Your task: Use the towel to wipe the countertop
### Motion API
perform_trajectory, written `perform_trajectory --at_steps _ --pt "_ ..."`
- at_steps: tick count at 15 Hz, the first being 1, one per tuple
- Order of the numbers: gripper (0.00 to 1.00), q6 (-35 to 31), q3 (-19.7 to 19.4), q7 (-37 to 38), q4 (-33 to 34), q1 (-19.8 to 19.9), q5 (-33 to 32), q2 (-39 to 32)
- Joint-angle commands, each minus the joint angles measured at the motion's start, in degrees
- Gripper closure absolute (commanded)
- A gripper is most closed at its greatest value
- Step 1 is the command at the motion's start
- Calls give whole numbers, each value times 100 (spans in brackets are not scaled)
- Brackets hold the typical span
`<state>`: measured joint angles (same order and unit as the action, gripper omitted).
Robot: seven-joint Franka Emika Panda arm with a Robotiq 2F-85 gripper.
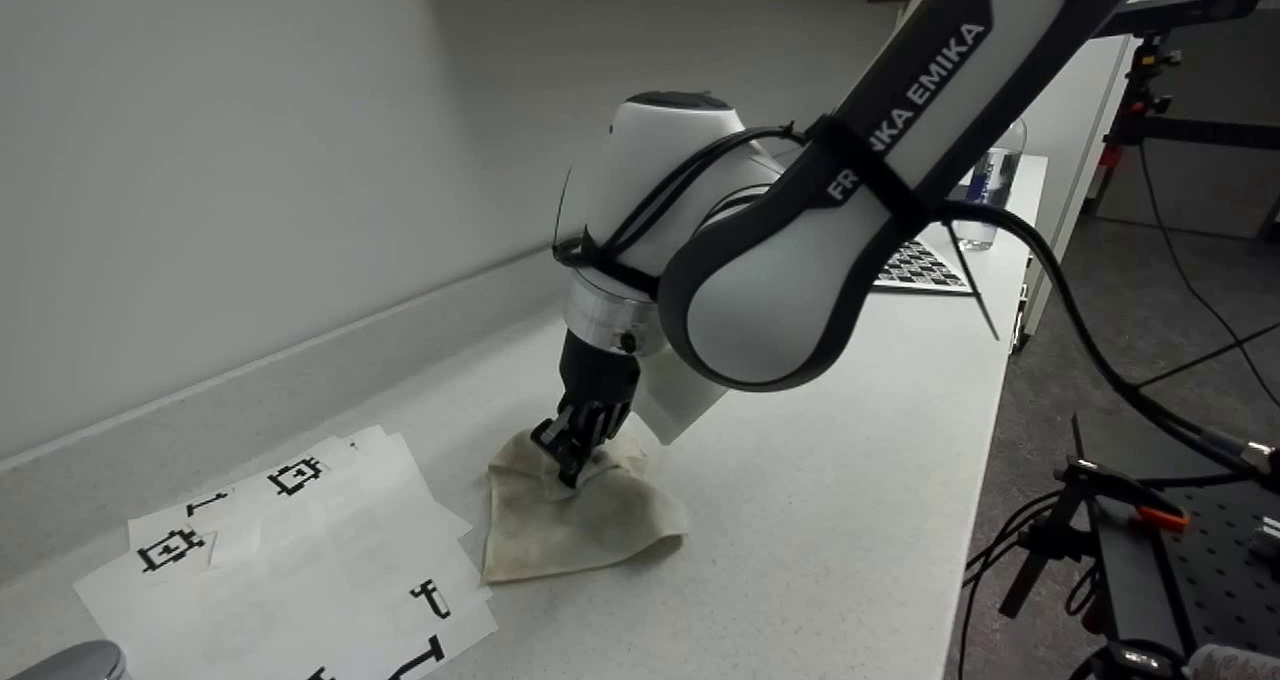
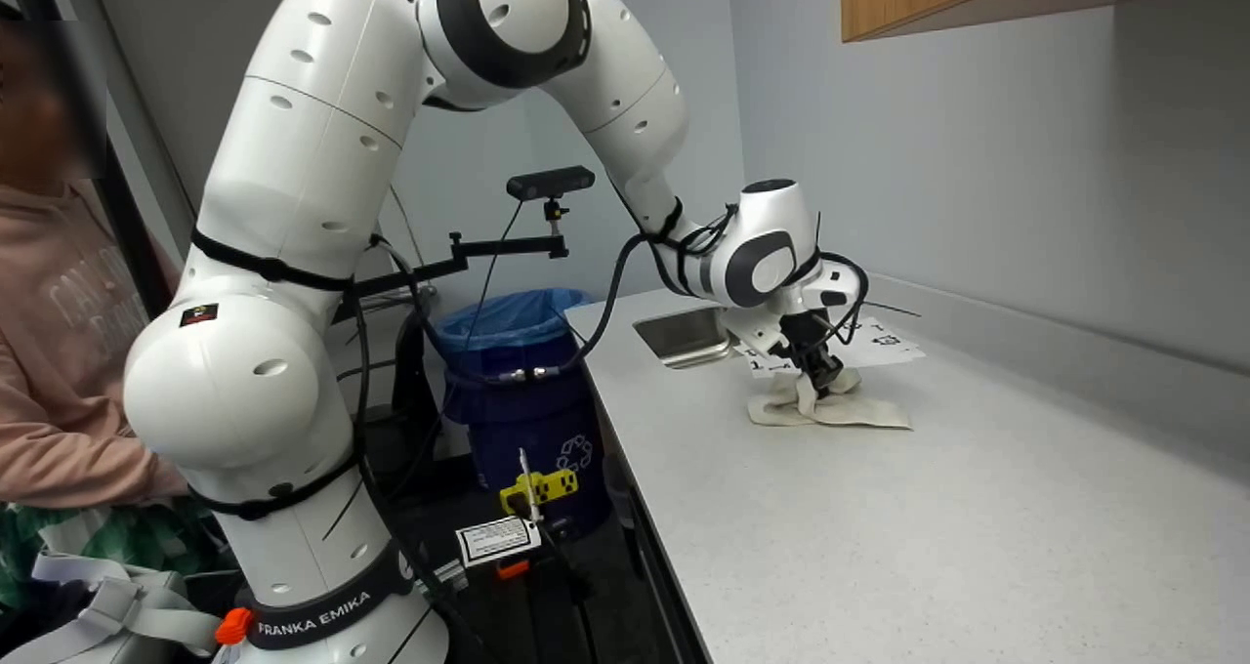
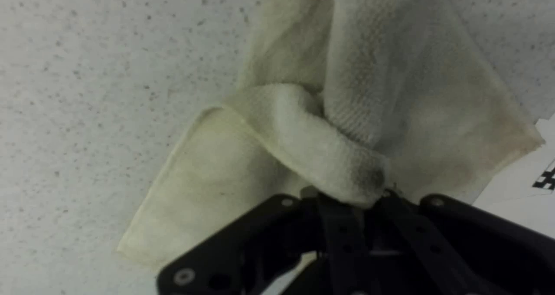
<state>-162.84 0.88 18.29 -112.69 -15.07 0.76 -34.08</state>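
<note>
A cream towel (image 1: 580, 535) lies crumpled on the pale speckled countertop (image 1: 820, 490). It shows in both exterior views, on the counter (image 2: 928, 547) close to the arm's tip (image 2: 850, 412). In the wrist view the towel (image 3: 208, 173) spreads out with a raised fold in the middle. My gripper (image 1: 572, 468) points down into the towel; it also shows in an exterior view (image 2: 823, 387). In the wrist view its black fingers (image 3: 349, 199) close on the raised fold. The rest of the towel rests on the counter around the fingertips. The exact fingertip contact is partly hidden by the fold.
White paper sheets with black markers (image 1: 290, 580) lie beside the towel. A metal sink (image 2: 674, 337) is set into the counter. A checkered board (image 1: 925, 268) and a bottle (image 1: 985, 190) stand behind the arm. A wooden cabinet (image 2: 937, 0) overhangs; a wall (image 2: 977, 176) backs the counter.
</note>
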Motion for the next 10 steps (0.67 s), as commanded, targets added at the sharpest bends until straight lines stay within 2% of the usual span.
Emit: perform_trajectory --at_steps 1,10 --pt "98 -237 -286 58 -80 -9 -17 -35" --pt "98 -569 -1184 538 -532 97 30 177"
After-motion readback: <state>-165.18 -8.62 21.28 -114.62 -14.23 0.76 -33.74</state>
